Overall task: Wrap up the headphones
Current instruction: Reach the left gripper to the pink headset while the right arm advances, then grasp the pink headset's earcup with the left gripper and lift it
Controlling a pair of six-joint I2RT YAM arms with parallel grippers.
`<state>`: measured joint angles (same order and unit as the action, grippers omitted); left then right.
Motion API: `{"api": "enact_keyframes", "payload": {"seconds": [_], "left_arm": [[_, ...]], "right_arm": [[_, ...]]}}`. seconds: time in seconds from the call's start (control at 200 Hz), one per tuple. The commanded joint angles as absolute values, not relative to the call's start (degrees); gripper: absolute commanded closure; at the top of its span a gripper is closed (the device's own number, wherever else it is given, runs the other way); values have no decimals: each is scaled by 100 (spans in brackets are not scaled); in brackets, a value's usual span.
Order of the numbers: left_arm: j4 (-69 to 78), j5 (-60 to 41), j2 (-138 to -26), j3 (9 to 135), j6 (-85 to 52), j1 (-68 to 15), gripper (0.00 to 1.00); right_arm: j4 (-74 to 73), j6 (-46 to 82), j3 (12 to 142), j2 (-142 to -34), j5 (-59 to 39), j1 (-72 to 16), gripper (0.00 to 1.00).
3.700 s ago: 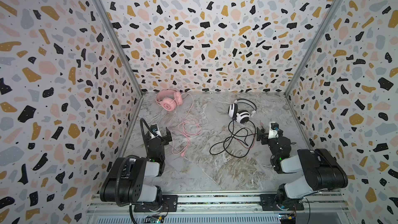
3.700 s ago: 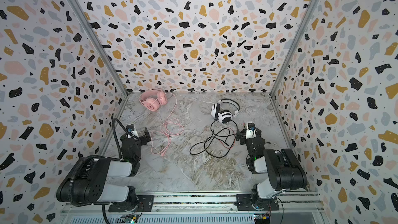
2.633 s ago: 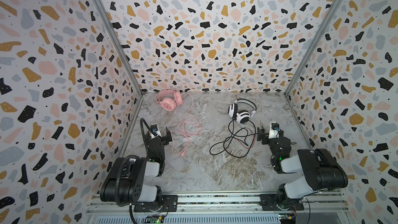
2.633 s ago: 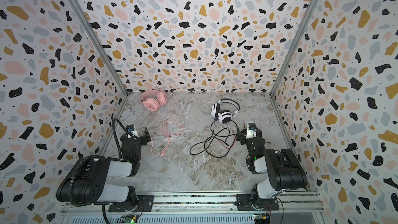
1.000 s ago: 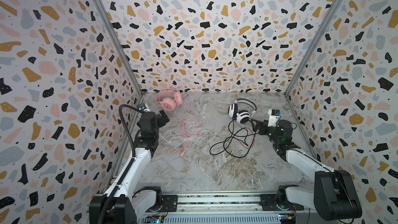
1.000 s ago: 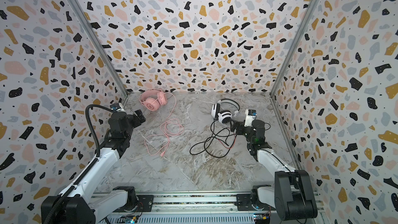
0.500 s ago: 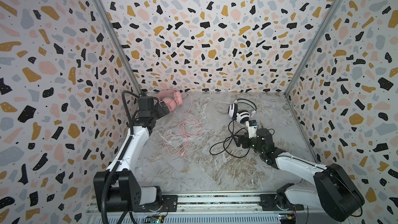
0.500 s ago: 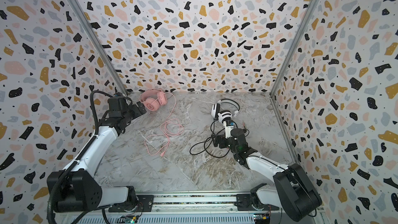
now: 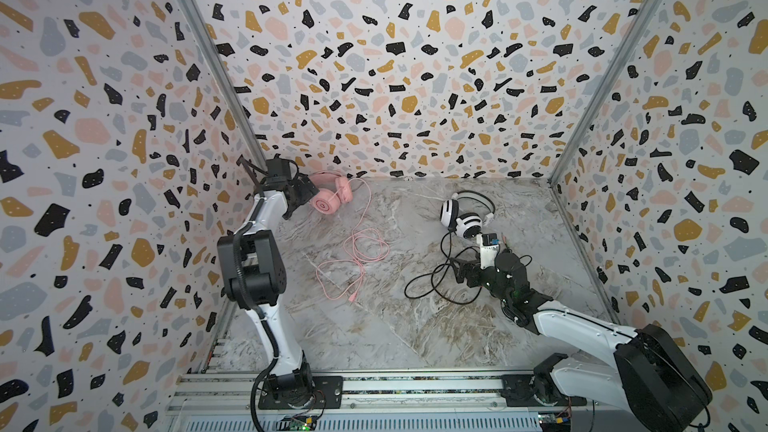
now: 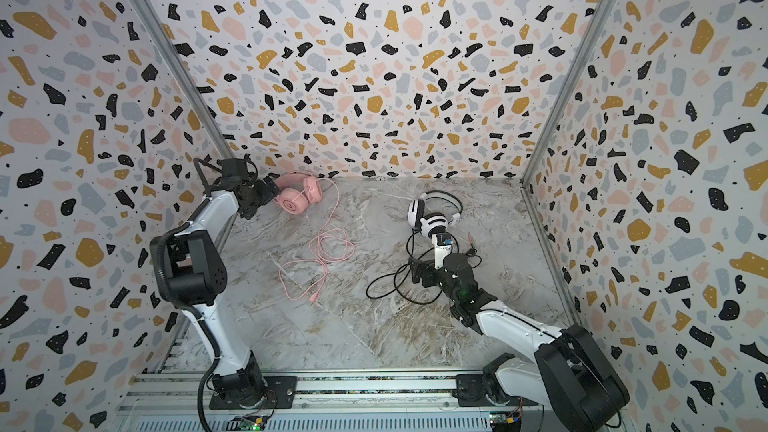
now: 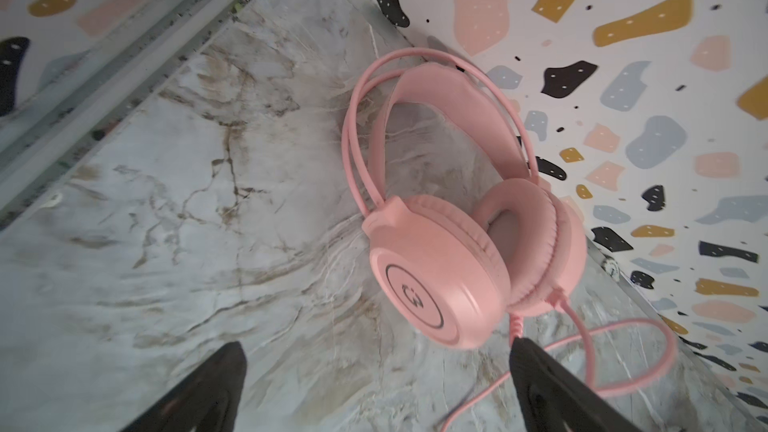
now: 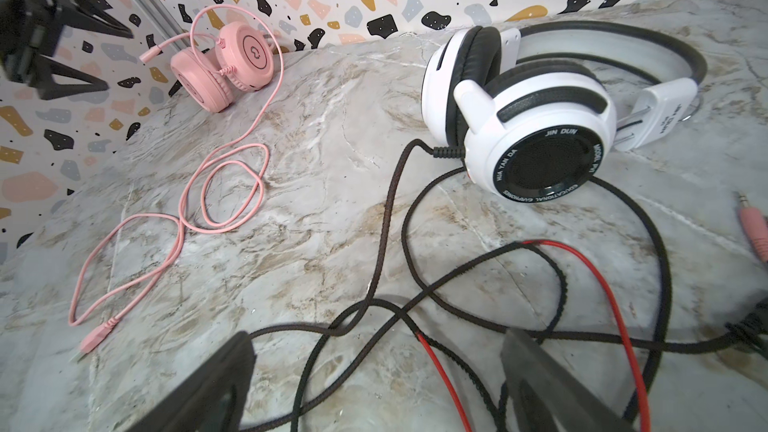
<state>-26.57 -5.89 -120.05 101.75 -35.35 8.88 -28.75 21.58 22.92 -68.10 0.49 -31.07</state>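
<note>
2 arms out, 2 headsets waiting, and nothing is gripped yet! The left gripper [image 11: 376, 361] hangs with its jaws spread wide and empty, just beside the near earcup of the pink headset [image 9: 330, 198], which lies on its side in the far-left corner by the back wall. The right gripper [image 12: 376, 344], jaws equally splayed, hovers well above the loose black-and-red cable [image 12: 390, 209], with no strands between its fingers. The white headset [image 9: 465, 218] rests just beyond it, toward the far right. This looks like the opening reach, so all the wrapping lies ahead. To do it well, I'd say the left should close on the rigid earcup or headband, not the thin pink cable [image 9: 361, 243] trailing in loops to mid-table. The right should pick 1 strand near the earcup, since grabbing at the crossing risks dragging a knot. The marble-patterned tabletop [image 9: 374, 326] looks smooth and slick, so either headset may slide when tugged. The terrazzo-print walls [image 9: 415, 76] box in 3 sides, leaving the left little room in that corner, and a metal rail [image 9: 415, 384] carries both bases up front.
</note>
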Motion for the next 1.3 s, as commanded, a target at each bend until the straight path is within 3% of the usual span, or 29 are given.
{"api": "enact_keyframes", "payload": {"seconds": [0.0, 0.345, 0.631, 0.716, 0.796, 0.841, 1.232, 1.297], "left_arm": [[-3067, -835, -12603, 10879, -3912, 866, 1], [-3751, -667, -14537, 13389, -4133, 789, 8], [-3126, -541, -14513, 12604, -4293, 628, 9], [-3150, -611, -14572, 12582, -4143, 642, 19], [-3141, -615, -14493, 12497, -4008, 649, 22], [-3050, -648, -14363, 12333, -3950, 654, 32], [-1513, -1001, -12719, 10056, -3989, 666, 75], [-968, -1156, -12356, 9362, -4211, 666, 77]], "right_arm": [[-2933, 2119, 2353, -6838, 135, -3177, 5], [-2882, 1987, 2740, -7505, 325, -3350, 5], [-2857, 1831, 3005, -7831, 500, -3619, 6], [-2951, 1815, 2962, -7840, 569, -3646, 5], [-2863, 1808, 3028, -7843, 563, -3647, 6], [-2854, 1785, 3037, -7820, 573, -3664, 6], [-2858, 1792, 3049, -7827, 589, -3687, 5], [-2877, 1758, 3012, -7796, 613, -3700, 5]]}}
